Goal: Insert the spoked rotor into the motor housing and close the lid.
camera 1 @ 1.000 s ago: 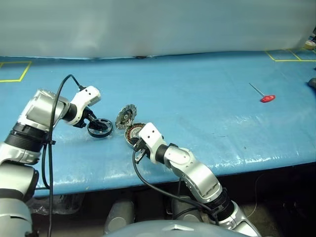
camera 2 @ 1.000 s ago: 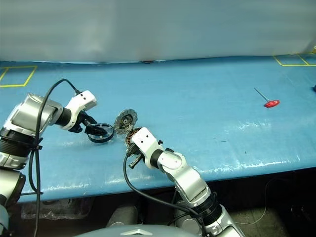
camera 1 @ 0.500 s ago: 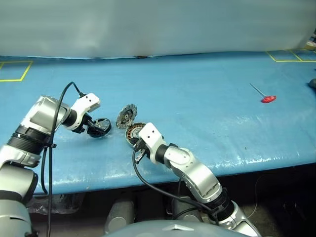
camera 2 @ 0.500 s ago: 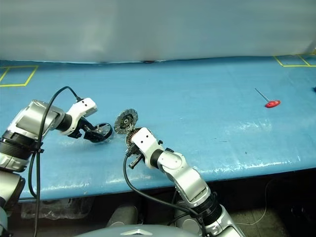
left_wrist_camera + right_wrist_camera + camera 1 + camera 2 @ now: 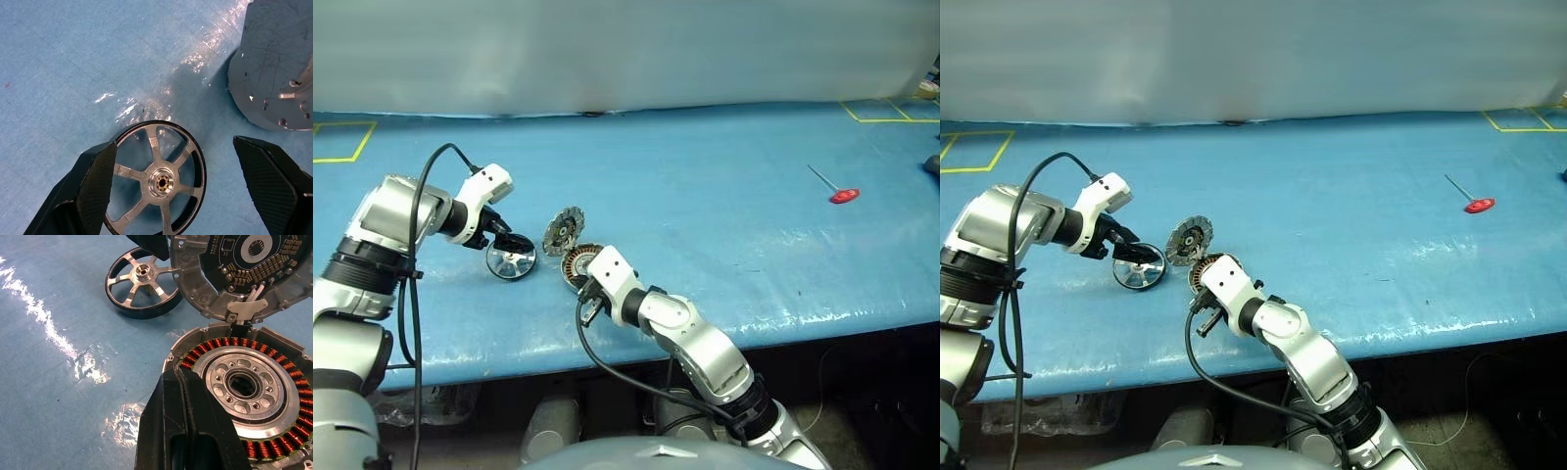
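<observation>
Since the earlier frame the left gripper (image 5: 509, 242) has tipped the spoked rotor (image 5: 511, 261) up from nearly flat: silver spokes now face the head camera, where a second ago only the dark rim showed. Right arm hasn't budged.

Left gripper: fingers spread wide. In the left wrist view one finger (image 5: 95, 181) touches or overlaps the rotor rim; the other stands well clear, so no real pinch on it. Can't tell if the rotor rests on the blue mat (image 5: 705, 196) or is propped on that finger.

Right gripper (image 5: 188, 423): fingers pressed together, tip resting on the near rim of the motor housing (image 5: 244, 387), apparently pinning it.

Key relation: the housing sits just right of the rotor, slightly nearer. Lid (image 5: 563, 230) stands hinged open at its far edge, dark face toward the right wrist camera, so the cup is open from above. The left arm is the one at the rotor. My read: regrip across the rim, carry right, hub axis vertical, drop over the housing's centre hub. The lid's edge sits close to that path.
</observation>
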Motion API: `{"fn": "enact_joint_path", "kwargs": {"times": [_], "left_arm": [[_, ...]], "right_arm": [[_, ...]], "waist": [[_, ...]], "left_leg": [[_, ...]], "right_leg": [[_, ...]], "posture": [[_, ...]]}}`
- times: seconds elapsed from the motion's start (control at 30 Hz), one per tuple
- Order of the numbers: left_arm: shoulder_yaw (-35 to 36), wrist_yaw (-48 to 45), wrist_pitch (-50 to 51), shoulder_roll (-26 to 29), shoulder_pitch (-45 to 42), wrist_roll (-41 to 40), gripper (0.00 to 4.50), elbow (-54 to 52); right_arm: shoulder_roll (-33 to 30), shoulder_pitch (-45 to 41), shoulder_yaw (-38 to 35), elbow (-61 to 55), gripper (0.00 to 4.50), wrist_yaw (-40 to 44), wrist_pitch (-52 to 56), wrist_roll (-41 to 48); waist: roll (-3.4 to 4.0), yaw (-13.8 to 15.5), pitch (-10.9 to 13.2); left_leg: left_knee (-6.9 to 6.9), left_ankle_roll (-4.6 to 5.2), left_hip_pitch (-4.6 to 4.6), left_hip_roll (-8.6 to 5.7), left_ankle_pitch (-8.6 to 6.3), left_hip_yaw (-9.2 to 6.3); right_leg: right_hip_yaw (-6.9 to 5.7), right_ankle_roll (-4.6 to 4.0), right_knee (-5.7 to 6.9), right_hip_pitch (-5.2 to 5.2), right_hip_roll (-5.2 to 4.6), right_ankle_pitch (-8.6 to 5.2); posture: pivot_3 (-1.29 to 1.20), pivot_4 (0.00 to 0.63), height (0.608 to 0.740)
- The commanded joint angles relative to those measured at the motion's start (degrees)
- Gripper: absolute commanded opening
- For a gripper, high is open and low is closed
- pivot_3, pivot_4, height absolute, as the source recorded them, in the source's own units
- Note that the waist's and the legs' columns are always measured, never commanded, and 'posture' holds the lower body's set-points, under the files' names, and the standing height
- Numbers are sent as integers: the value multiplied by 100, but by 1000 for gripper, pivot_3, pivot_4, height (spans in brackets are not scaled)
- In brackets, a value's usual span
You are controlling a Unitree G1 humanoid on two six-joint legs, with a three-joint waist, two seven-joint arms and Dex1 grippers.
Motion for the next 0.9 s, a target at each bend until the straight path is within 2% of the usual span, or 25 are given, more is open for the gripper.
{"fn": "enact_joint_path", "kwargs": {"times": [0.03, 0.27, 0.43, 0.67, 0.9], "left_arm": [[73, 32, 62, 128, -17, -56, 4145, -211], [12, -11, 108, 178, 29, -87, 4145, -347], [-151, -205, -209, 431, 85, 17, 4145, -565], [18, -886, -2175, 1198, 375, 222, 4145, -822], [33, -1271, -4427, 1284, 353, 661, 4145, -42]], "right_arm": [[71, -62, 38, -43, 0, 45, -185, 15], [78, -21, 39, -22, 0, 44, -217, 2], [81, -26, 38, 1, 0, 49, -217, -5], [77, -15, 42, 20, 0, 58, -237, -13], [130, -47, 44, 90, 0, 49, -312, -23]], "waist": [[0, 2, 0], [0, 5, 0], [0, -4, 0], [1, 4, 1], [1, 54, 0]], "left_leg": [[0, 0, 0, 0, 0, 0], [0, 0, 0, -1, 0, 0], [0, 0, 0, 0, 0, 1], [-4, -2, 0, 1, 1, 2], [-2, -1, 0, -1, 1, 4]], "right_leg": [[0, 0, 0, 0, 0, 0], [0, 0, -1, 0, -1, 0], [2, 0, 0, 0, 0, 0], [3, -22, -2, -3, -1, 9], [1, -5, -4, -1, -2, -3]], "posture": [[0, 150, 740], [0, 150, 740], [0, 150, 740], [0, 150, 740], [0, 150, 740]]}}
